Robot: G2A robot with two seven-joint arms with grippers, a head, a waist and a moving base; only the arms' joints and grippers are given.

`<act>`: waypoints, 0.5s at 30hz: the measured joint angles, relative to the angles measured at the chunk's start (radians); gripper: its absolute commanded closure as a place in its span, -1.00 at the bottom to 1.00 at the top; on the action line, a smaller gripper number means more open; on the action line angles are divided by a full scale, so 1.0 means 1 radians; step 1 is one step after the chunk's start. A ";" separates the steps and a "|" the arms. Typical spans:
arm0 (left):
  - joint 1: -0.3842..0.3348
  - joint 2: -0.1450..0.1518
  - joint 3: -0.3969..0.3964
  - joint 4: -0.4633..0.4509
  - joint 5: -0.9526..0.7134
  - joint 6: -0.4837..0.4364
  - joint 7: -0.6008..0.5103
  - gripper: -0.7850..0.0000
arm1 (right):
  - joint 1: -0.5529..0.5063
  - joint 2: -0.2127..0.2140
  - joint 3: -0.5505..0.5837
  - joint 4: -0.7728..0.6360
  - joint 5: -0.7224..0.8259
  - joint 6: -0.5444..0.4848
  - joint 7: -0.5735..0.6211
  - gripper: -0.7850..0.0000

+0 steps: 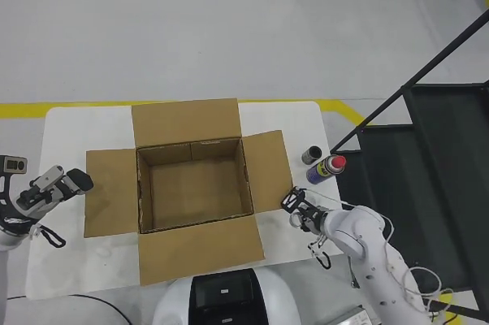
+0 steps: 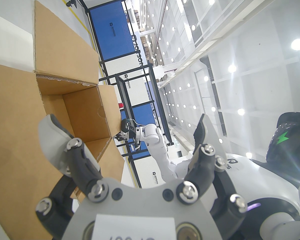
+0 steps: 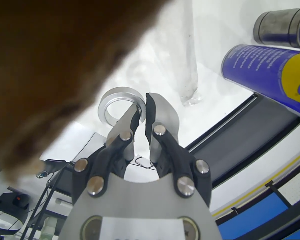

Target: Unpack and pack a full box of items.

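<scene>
Cardboard box: you see it open and empty at centre frame, flaps spread on the white table.
Metal ring: pinched by the right gripper, beside the box's right flap.
Left gripper: spread wide, left of frame.
Spray can, metal cylinder: right of box.

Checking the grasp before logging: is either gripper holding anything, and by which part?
The right gripper pinches a silver ring by its wall, one finger inside. The left gripper is open and empty.
</scene>
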 measured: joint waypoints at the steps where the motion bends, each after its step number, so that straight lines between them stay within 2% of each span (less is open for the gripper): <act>1: 0.000 0.000 0.000 0.000 0.000 0.000 0.000 -1.00 | -0.012 0.002 0.009 -0.010 0.004 -0.004 -0.026 1.00; 6: 0.000 0.000 0.000 0.000 0.000 0.000 0.000 -1.00 | -0.124 0.016 0.100 -0.114 0.016 -0.042 -0.124 1.00; 11: 0.000 0.000 0.000 0.000 0.000 0.000 0.000 -1.00 | -0.209 0.027 0.181 -0.160 0.021 -0.059 -0.133 1.00; 15: 0.000 0.000 0.000 0.000 0.000 0.000 0.000 -1.00 | -0.215 0.032 0.192 -0.131 0.034 -0.072 -0.116 1.00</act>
